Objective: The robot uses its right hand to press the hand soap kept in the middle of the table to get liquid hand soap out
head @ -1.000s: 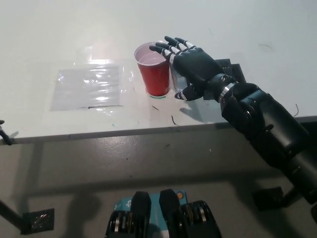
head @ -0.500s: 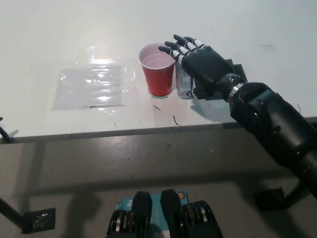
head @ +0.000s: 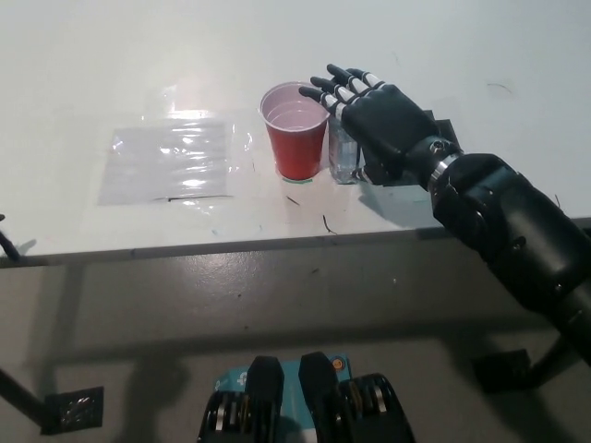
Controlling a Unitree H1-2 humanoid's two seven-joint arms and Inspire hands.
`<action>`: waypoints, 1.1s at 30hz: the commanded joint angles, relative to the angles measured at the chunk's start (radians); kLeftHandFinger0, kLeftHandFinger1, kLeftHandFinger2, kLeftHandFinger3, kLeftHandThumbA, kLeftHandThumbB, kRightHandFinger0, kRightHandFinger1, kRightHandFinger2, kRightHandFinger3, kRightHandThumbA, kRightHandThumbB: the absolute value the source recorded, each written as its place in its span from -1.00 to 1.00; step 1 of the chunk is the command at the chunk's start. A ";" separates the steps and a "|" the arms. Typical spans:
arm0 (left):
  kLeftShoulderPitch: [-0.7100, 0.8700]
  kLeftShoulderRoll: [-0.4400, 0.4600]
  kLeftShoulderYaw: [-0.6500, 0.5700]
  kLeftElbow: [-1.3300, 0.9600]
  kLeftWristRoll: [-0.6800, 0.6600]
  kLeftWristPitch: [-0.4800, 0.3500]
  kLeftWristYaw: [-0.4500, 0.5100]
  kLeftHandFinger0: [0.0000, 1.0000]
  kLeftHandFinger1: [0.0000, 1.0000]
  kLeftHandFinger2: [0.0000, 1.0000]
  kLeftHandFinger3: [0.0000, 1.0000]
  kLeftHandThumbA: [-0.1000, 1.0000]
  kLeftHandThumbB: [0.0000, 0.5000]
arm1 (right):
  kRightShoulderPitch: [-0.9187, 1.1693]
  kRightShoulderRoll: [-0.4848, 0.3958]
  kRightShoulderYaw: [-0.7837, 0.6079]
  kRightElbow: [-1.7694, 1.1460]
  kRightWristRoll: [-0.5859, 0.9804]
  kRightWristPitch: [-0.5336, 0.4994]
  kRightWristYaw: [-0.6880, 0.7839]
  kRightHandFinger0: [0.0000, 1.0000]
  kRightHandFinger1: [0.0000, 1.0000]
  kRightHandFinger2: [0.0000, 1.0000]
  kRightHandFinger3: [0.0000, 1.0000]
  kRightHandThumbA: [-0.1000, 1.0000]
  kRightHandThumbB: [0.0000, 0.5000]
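While the right hand [head: 383, 115] lies palm-down over the clear soap bottle [head: 343, 157], the pump head is hidden beneath the palm, so contact is judged likely but cannot be confirmed. The fingers [head: 343, 85] are extended and only slightly spread, reaching over the rim of the red cup [head: 297, 132]; nothing is gripped, the hand being laid flat as a pressing surface. The bottle stands upright on the white table [head: 111, 65], just beside the cup on its right side (the two appear to touch or nearly so) and near the table's front edge. A sheet of clear plastic film [head: 171, 159] lies flat, well apart to the left. Only a fingertip of the left hand is in view, at the left edge.

For the press to be done well, the force should be directed straight down through the pump axis, with the palm centred on the plunger; any sideways push is judged liable to tip the narrow bottle or knock the cup. The outstretched fingers should be kept off the cup rim. Where the nozzle points cannot be told, so whether soap would land in the cup is uncertain.

No brand, label or legible writing is made out on bottle, cup or film.
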 commanded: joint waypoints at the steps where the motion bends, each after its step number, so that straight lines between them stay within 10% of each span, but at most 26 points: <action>1: -0.034 0.021 0.022 -0.020 0.019 0.019 -0.025 1.00 1.00 0.94 0.55 1.00 -0.36 | 0.058 0.007 0.031 0.047 -0.025 0.031 0.076 1.00 1.00 1.00 1.00 1.00 0.76; 33: -0.039 0.011 0.045 -0.036 0.000 0.019 -0.042 1.00 1.00 0.92 0.61 1.00 -0.51 | 0.057 0.023 0.057 0.237 -0.072 0.056 -0.036 1.00 1.00 1.00 1.00 1.00 1.00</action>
